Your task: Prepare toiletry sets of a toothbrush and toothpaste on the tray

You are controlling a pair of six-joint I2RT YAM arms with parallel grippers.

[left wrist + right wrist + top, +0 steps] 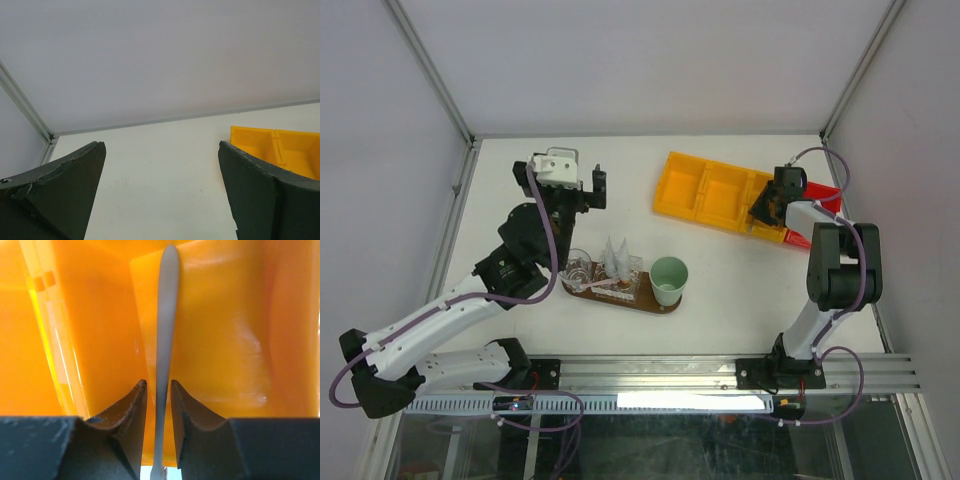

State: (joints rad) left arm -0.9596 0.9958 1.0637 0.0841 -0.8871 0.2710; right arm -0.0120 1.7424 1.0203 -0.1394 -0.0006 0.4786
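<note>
My right hand (159, 386) is reaching into a compartment of the yellow bin (225, 340). Its fingers (131, 410) are standing narrowly apart on either side of a thin grey toothbrush (166, 315), and I cannot tell whether they are pinching it. Bin walls are crowding both sides. My left hand (161, 150) is hovering spread wide over bare tabletop (150, 190). The wooden tray (640, 303) is sitting near my bases, carrying white toothpaste tubes (615, 255), with open tabletop between it and the bin.

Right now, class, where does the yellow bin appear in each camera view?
Top external: yellow bin, upper right of centre.
Left wrist: bin at right edge, beyond the open left gripper.
Right wrist: bin fills the picture behind the right gripper.
Shared landmark: the bin's divider walls.
</note>
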